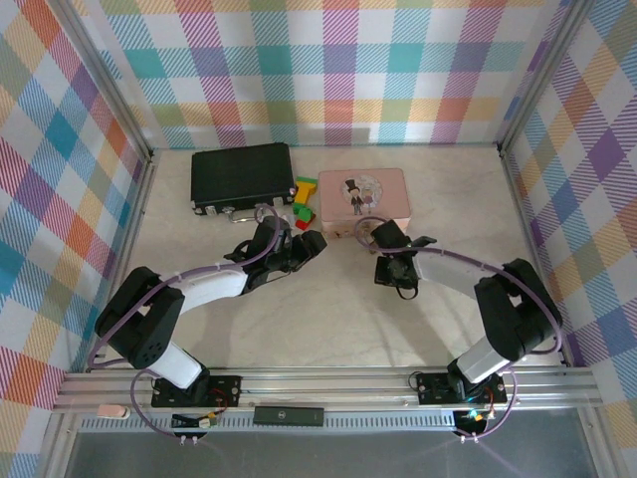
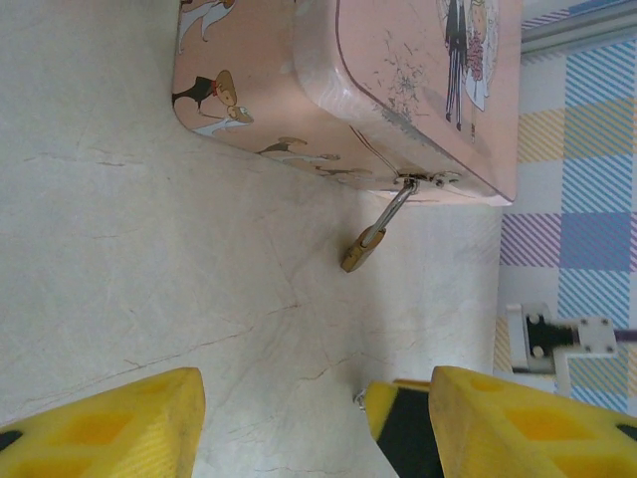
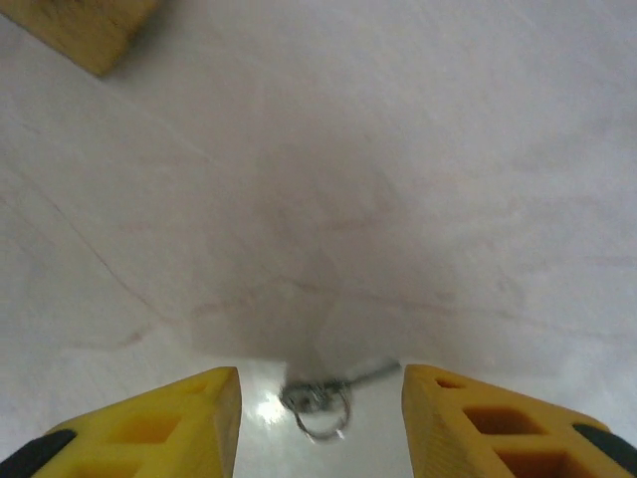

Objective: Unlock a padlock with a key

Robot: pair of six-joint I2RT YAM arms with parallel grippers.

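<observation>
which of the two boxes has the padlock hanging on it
The pink tin box with the cartoon couple on its lid: the small brass padlock hangs from its front clasp. The black case beside it shows no padlock.

Left arm, right arm: white link shells, black joint housings. Lilac-grey cable looped along each arm. Black base plates, bolt heads visible. Fingers yellow plastic, moulded rectangular recesses, black patches near the bottom corners of both wrist views.
</observation>
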